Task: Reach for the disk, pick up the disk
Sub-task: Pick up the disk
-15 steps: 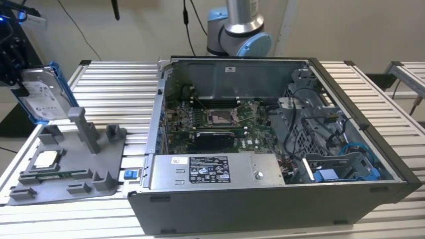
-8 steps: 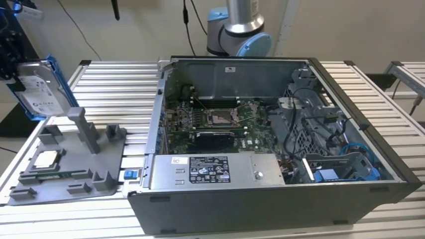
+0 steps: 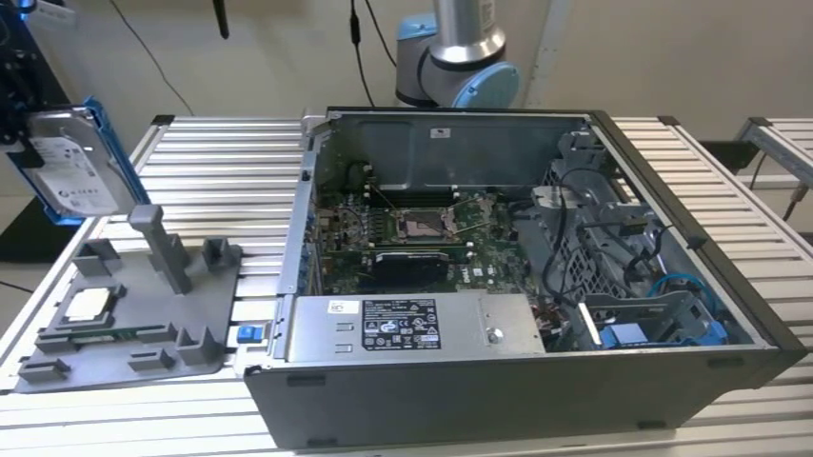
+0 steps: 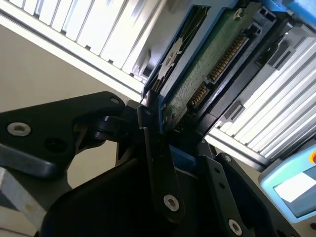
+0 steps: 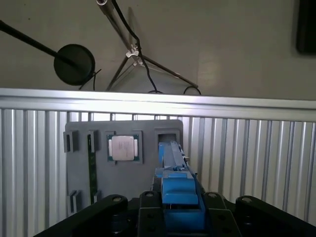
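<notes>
1. The disk (image 3: 74,162) is gripped by the gripper (image 4: 177,143). In the second wrist view the black fingers (image 4: 160,173) are seen closed against it from either side.
2. In the exterior view the disk is held in the air above the far corner of the grey tray (image 3: 140,307). It is apart from the tray, stood on edge and slightly tilted, with its white label turned toward the camera.
3. The disk's edges are framed by the blue bracket (image 3: 105,143).
4. In the second wrist view a green circuit board (image 4: 197,84) with a row of connector pins is exposed on the disk's other face.
5. In the first wrist view the disk is seen edge-on over the tray, just above a rectangular slot (image 5: 168,134) in it.
6. A small square silver chip (image 3: 87,305) is seated in a pocket of the tray, just beside that slot.
7. The tray is laid on the slatted aluminium table (image 3: 216,162), and the open computer case (image 3: 534,286) is stood just beside the tray.
8. The arm (image 3: 458,57) is seen beyond the case, well apart from the tray.
</notes>
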`<action>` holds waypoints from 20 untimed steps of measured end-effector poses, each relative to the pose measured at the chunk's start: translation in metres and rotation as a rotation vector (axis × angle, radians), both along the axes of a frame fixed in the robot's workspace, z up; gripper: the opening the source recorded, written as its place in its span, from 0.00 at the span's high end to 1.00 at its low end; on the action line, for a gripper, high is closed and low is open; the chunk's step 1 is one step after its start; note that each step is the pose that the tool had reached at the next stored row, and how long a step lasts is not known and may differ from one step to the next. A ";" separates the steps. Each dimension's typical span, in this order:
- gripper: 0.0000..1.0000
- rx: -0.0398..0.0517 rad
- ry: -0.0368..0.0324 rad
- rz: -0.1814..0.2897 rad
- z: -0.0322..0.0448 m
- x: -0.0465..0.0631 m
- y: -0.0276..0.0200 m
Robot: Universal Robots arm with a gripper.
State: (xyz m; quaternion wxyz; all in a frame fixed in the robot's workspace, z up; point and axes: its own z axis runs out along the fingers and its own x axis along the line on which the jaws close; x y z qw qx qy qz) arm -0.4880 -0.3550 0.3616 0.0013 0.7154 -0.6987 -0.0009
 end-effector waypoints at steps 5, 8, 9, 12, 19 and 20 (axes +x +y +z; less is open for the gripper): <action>1.00 -0.0001 0.0002 0.000 0.0125 0.000 0.0000; 1.00 -0.0001 0.0002 0.000 0.0203 0.000 0.0000; 1.00 -0.0001 0.0002 0.000 0.0228 0.000 0.0000; 1.00 0.0000 0.0001 0.000 0.0303 0.000 0.0000; 1.00 -0.0001 0.0002 0.000 0.0486 0.000 0.0000; 1.00 0.0000 0.0001 0.000 0.0511 0.000 0.0000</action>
